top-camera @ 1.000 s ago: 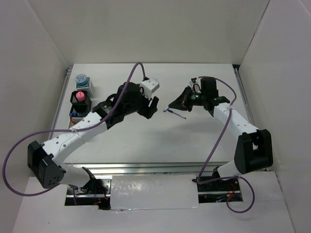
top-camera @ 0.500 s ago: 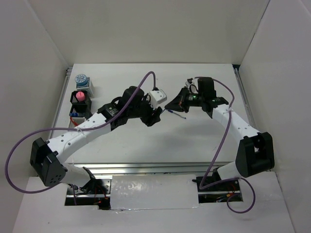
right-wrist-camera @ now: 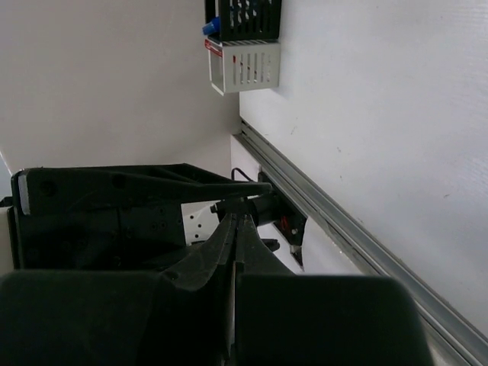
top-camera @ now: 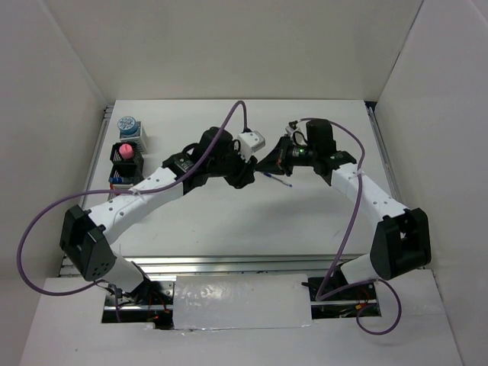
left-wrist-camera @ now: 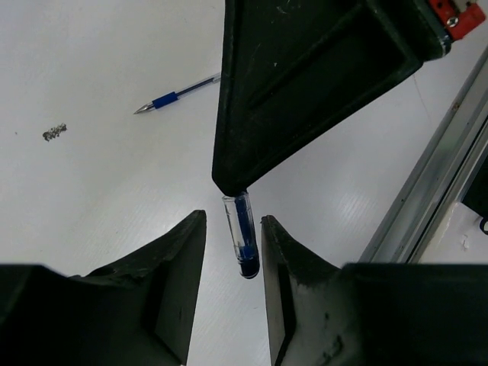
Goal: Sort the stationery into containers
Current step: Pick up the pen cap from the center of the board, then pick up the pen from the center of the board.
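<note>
My right gripper point(top-camera: 272, 163) is shut on the blue pen point(top-camera: 277, 180) and holds it above the table's middle. In the left wrist view the pen's clear blue-ended tail point(left-wrist-camera: 242, 238) hangs between my open left gripper's point(left-wrist-camera: 232, 221) fingers without touching them, and a pen tip shows past the right gripper's finger. My left gripper point(top-camera: 245, 174) sits just left of the right one. The containers stand at the far left: a white slotted box point(top-camera: 139, 138) with a round blue-white tin point(top-camera: 127, 124), and a black mesh box point(top-camera: 120, 159) with the pink block point(top-camera: 126, 151).
A third box with something blue point(top-camera: 114, 181) stands nearest in the row. A small grey speck point(left-wrist-camera: 55, 132) lies on the table. A metal rail point(right-wrist-camera: 358, 236) runs along the table edge. The white box point(right-wrist-camera: 248, 67) and black mesh box point(right-wrist-camera: 248, 17) show in the right wrist view.
My left arm has swung right and forward, bringing its open gripper around the pen's tail. My right gripper has shifted a little left with the pen.
</note>
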`<control>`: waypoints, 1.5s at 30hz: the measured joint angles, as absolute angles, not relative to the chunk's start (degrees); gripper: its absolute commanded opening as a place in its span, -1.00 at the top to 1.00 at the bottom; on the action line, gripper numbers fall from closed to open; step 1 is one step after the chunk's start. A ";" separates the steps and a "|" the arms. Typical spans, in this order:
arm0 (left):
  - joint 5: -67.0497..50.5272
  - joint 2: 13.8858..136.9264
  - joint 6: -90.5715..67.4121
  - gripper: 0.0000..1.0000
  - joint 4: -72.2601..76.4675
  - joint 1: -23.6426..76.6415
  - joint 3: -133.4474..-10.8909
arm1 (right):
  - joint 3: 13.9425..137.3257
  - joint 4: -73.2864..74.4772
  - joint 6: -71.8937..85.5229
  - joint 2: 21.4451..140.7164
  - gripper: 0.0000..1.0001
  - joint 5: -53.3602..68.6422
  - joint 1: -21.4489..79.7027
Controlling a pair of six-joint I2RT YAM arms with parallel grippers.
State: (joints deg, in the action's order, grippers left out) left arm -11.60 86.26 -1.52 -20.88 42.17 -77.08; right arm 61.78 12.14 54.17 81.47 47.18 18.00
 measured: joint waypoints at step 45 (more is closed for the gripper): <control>-34.44 74.67 3.16 1.00 -28.27 20.73 -66.22 | 88.88 48.71 -27.53 111.94 0.41 16.80 20.01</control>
